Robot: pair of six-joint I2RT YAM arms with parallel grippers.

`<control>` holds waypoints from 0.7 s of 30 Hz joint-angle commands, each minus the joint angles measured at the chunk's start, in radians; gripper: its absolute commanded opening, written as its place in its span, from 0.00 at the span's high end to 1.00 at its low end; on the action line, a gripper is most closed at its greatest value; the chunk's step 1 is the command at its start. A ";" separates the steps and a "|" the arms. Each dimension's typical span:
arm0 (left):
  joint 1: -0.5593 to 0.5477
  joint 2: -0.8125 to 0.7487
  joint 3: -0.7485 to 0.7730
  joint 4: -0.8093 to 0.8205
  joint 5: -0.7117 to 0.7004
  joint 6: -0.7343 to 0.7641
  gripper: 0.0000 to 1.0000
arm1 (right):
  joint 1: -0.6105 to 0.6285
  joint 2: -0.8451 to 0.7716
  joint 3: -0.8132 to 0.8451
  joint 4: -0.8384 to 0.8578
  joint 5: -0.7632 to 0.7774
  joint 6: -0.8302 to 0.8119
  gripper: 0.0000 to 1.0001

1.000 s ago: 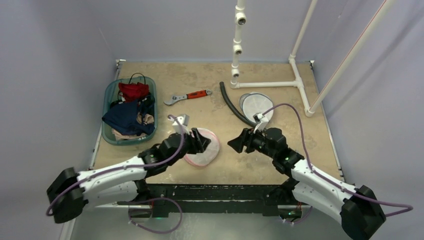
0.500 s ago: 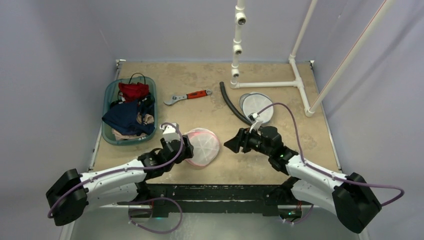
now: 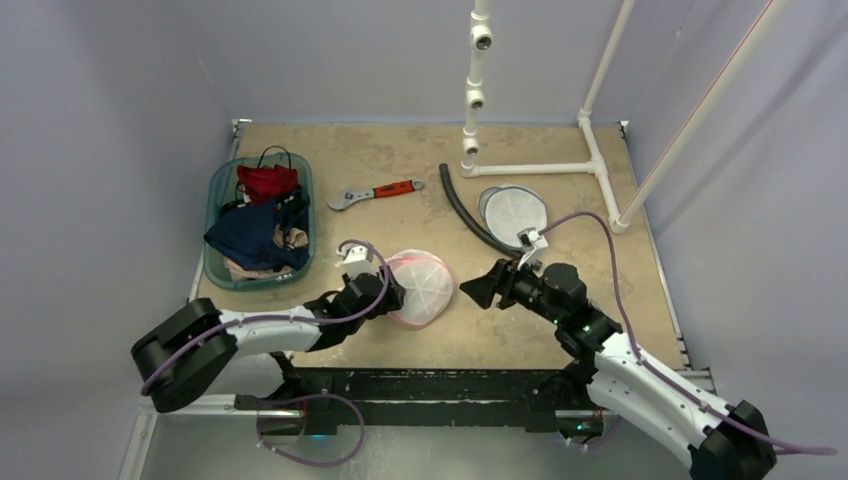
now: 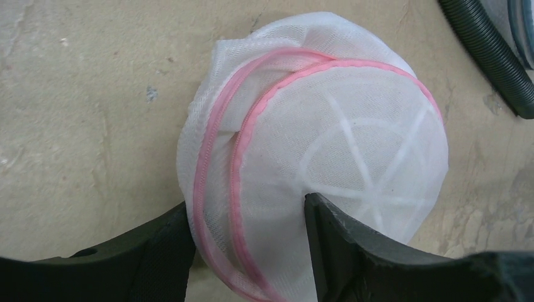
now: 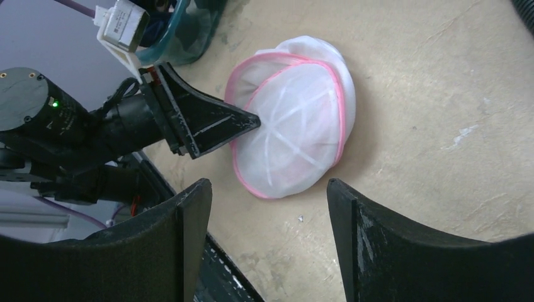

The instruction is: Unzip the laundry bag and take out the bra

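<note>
Two claws, jaws apart: left claw (image 4: 249, 214) straddles the near rim of the bag (image 4: 352, 145), right claw (image 3: 478, 290) hangs empty just beside it. Bag lies on the surface (image 3: 400, 160), between them. No zip pull shows; closing here could pinch only mesh and drag the light bag.
</note>
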 commanded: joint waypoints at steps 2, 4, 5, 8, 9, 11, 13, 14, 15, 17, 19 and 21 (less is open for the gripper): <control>0.014 0.105 0.125 0.100 0.017 0.015 0.41 | 0.000 -0.088 0.049 -0.125 0.089 -0.018 0.29; 0.014 0.073 0.161 0.046 0.000 0.046 0.41 | 0.000 -0.113 0.084 -0.178 0.110 -0.046 0.27; 0.014 0.041 0.184 0.001 -0.020 0.060 0.39 | 0.000 -0.128 0.108 -0.199 0.125 -0.068 0.25; 0.014 -0.088 0.267 -0.209 -0.082 0.116 0.27 | 0.000 -0.168 0.193 -0.248 0.189 -0.098 0.20; 0.013 -0.128 0.293 -0.278 -0.095 0.142 0.20 | 0.001 -0.180 0.223 -0.280 0.209 -0.090 0.10; 0.014 -0.198 0.343 -0.389 -0.121 0.185 0.15 | 0.000 -0.208 0.275 -0.323 0.311 -0.007 0.02; 0.013 -0.252 0.402 -0.500 -0.158 0.220 0.11 | 0.000 -0.254 0.295 -0.316 0.379 0.042 0.02; 0.014 -0.272 0.430 -0.556 -0.177 0.233 0.10 | 0.000 -0.283 0.295 -0.299 0.400 0.066 0.02; 0.014 -0.290 0.457 -0.606 -0.205 0.243 0.09 | 0.000 -0.323 0.290 -0.264 0.412 0.083 0.02; 0.013 -0.319 0.510 -0.700 -0.242 0.244 0.07 | 0.000 -0.384 0.267 -0.202 0.422 0.086 0.02; 0.013 -0.348 0.546 -0.768 -0.277 0.244 0.06 | 0.000 -0.425 0.249 -0.161 0.452 0.083 0.02; 0.014 -0.383 0.560 -0.788 -0.288 0.265 0.05 | 0.000 -0.443 0.243 -0.170 0.512 0.083 0.02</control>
